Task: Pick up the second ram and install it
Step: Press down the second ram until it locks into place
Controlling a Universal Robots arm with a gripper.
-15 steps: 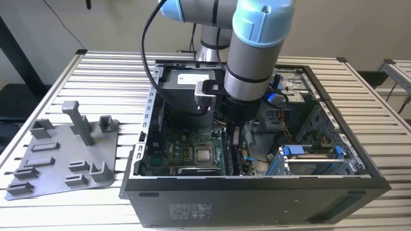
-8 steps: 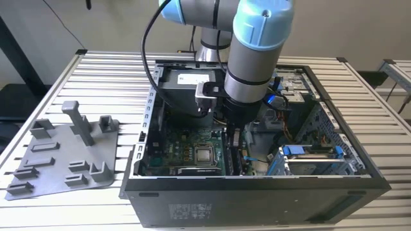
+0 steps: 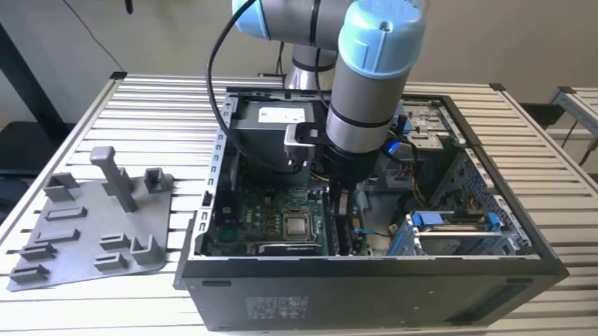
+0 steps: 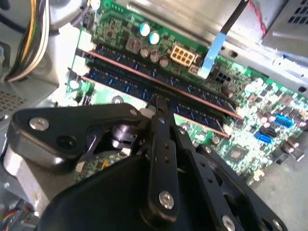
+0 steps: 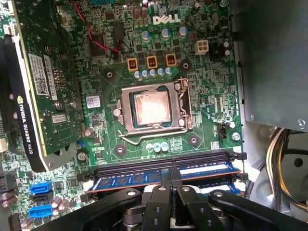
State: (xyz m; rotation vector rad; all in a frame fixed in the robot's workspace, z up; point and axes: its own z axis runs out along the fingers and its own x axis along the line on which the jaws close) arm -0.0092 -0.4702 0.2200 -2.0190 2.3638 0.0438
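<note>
The jaws' state cannot be told; the gripper (image 5: 168, 204) sits low over the second ram (image 5: 204, 171), a blue-labelled stick lying in the motherboard's (image 5: 202, 86) slots. The arm (image 3: 374, 84) hides much of the open computer case (image 3: 374, 280). A grey tray (image 3: 94, 217) rests by the slatted table's (image 3: 159, 105) edge.

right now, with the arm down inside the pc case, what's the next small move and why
Probably a short, straight push down. In the second wrist view the gripper is at the top edge of the second ram, which lies along its slot next to the other stick. Whether it has latched cannot be told, so pressing before backing away seems safest.
</note>
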